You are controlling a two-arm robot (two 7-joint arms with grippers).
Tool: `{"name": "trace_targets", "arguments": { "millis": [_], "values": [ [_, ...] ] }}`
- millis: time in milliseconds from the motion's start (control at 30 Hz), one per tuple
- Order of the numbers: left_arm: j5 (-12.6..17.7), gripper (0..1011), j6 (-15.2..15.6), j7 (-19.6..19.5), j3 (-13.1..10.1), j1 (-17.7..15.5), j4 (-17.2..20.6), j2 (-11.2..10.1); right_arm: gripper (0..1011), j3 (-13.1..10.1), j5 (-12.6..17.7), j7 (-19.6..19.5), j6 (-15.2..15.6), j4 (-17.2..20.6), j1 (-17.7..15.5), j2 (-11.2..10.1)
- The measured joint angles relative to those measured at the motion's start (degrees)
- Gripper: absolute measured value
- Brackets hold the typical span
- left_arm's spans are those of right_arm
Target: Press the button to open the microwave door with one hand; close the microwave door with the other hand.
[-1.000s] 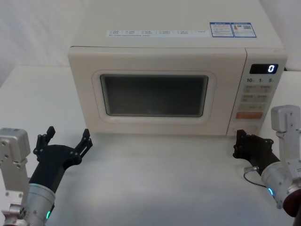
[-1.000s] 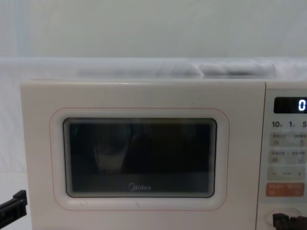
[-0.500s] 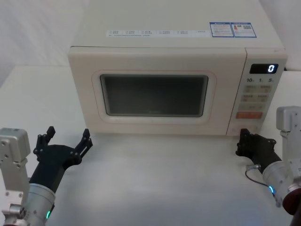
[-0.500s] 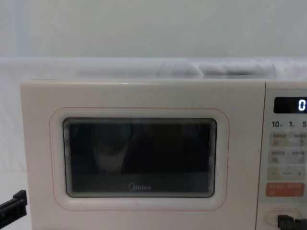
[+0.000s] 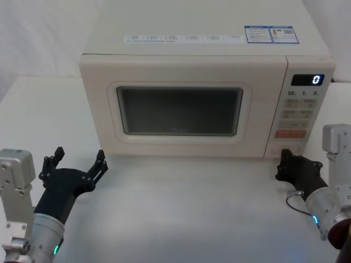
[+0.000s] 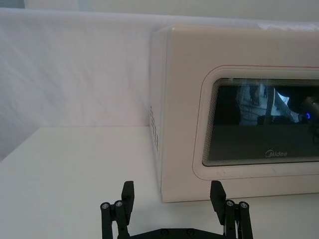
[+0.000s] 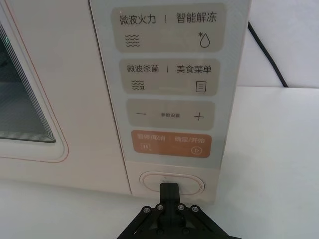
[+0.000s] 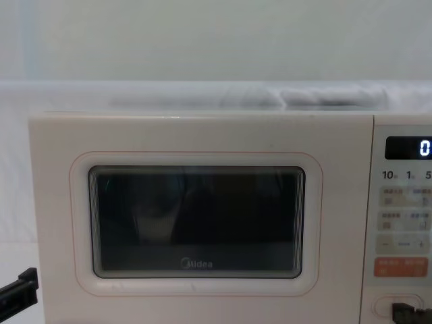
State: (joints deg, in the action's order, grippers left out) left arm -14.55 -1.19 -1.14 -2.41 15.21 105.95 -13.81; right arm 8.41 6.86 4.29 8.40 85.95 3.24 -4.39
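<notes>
Right wrist view: the right hand (image 7: 171,191), fingers pinched together, tips at the button (image 7: 171,182) below the orange key (image 7: 170,144). Push straight, centred. The microwave door (image 5: 181,110) looks closed; the left hand (image 5: 78,164) waits, spread wide.

A white table (image 5: 181,208) stands against a white draped backdrop (image 6: 75,69), with a black cable (image 7: 264,55) behind.
</notes>
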Motion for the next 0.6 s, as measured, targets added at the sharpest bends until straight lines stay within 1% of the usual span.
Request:
{"name": "trace_targets", "arguments": {
  "millis": [267,600],
  "values": [
    [0.0,1001,0.0,0.0,0.0,0.0,0.0,0.0,0,-0.44,-0.83,-0.23,-1.42,-1.39,0.65,1.05],
    [0.0,1001,0.0,0.0,0.0,0.0,0.0,0.0,0,-0.9,-1.6,-0.38,-2.12,-1.92,1.15,1.85]
  ]
}}
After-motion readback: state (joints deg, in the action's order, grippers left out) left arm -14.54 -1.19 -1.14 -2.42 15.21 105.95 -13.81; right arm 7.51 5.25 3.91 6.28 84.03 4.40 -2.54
